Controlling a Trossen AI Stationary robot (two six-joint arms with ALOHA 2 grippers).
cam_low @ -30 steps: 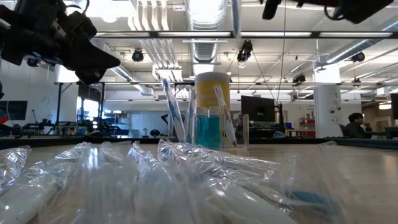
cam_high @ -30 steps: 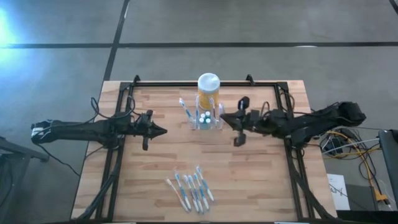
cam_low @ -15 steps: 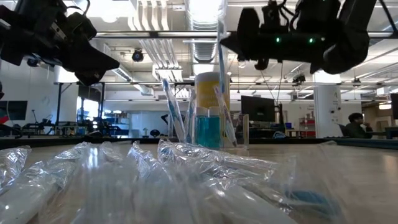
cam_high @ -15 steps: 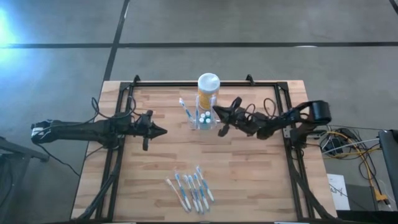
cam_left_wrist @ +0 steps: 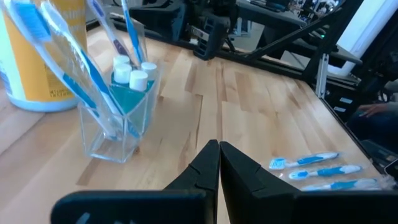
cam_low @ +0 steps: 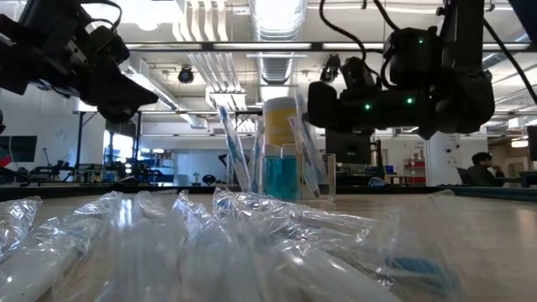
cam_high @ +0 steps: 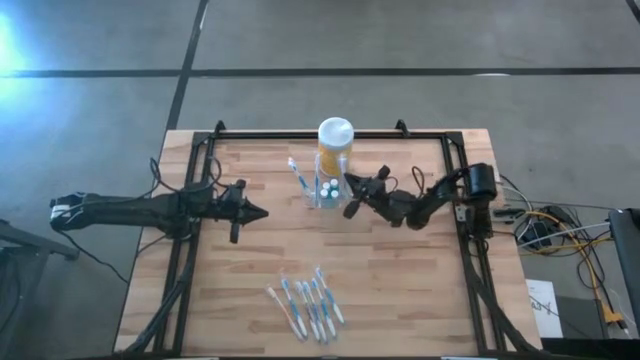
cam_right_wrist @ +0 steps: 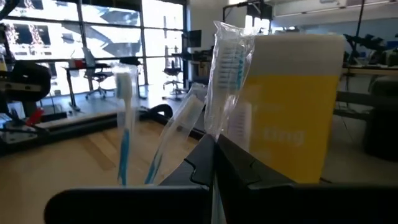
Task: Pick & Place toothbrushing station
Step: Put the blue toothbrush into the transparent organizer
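Observation:
The toothbrushing station (cam_high: 330, 192), a clear holder (cam_left_wrist: 118, 124), stands on the wood just in front of the yellow jar (cam_high: 334, 145). It holds upright toothbrushes and small white-capped bottles. My right gripper (cam_high: 348, 187) is at the station's right side, shut on a wrapped toothbrush (cam_right_wrist: 227, 68). That brush stands in front of the jar (cam_right_wrist: 298, 106). My left gripper (cam_high: 262, 211) waits shut and empty left of the station, its fingertips (cam_left_wrist: 219, 149) pointing at it. My right gripper pinches the wrapped toothbrush's handle (cam_right_wrist: 215, 127) between its two fingers. The fingers lie about level, come from the table's right and cross the brush. The brush stands upright with its bristle head (cam_right_wrist: 231, 46) up. Its lower end is hidden by the fingers.
Several wrapped toothbrushes (cam_high: 308, 305) lie near the table's front edge and fill the low view's foreground (cam_low: 210, 243). Black frame rails (cam_high: 190, 250) run along the table's left, right and far sides. Bare wood lies between the station and the loose brushes.
My right gripper has come down and gone toward the table's left, up to the station. It has tipped to about level, and its arm has folded in. The wrapped toothbrush has travelled with it and stayed upright.

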